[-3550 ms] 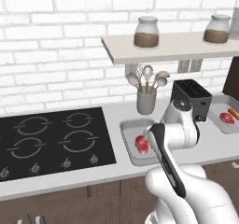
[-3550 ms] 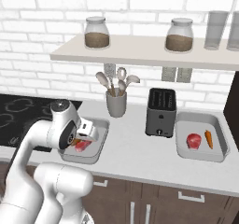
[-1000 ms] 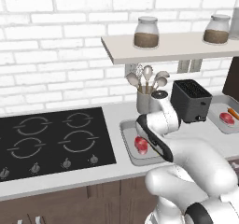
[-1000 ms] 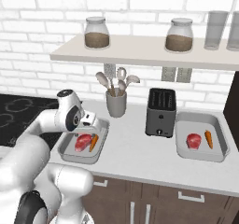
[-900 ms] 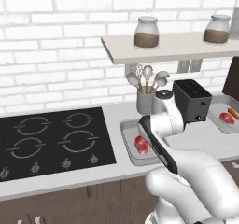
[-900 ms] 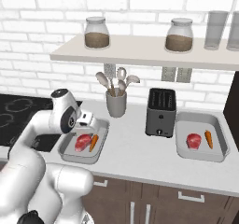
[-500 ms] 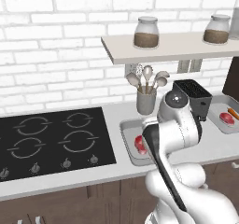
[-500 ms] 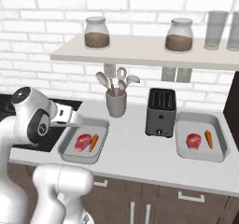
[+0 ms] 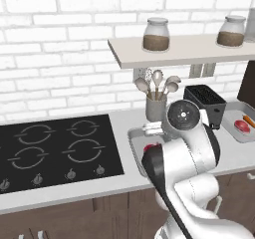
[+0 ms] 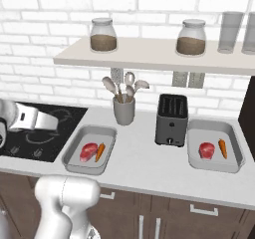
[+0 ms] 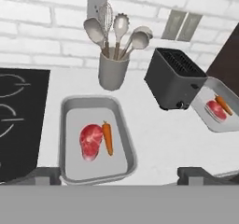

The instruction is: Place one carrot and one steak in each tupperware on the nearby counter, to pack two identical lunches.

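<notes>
On the far left lies the black stovetop [image 10: 45,133]. Just beside it on the counter [image 10: 144,166] sits the left tupperware [image 10: 74,156], holding one steak [image 10: 88,152] and one carrot [image 10: 100,151] side by side. Behind it stands a grey utensil holder [image 10: 124,111] with spoons, then the black toaster [image 10: 172,119]. Right of the toaster, the second tupperware [image 10: 234,156] also holds a steak [image 10: 206,150] and a carrot [image 10: 222,148].

Both lunches look packed, so the task seems at its end; what remains is likely only to draw the arm clear.

In the hand view the gripper [image 11: 119,174] hangs above the counter, fingers spread wide and holding nothing. The utensil holder and toaster stand near, so any retreat should avoid brushing them.
</notes>
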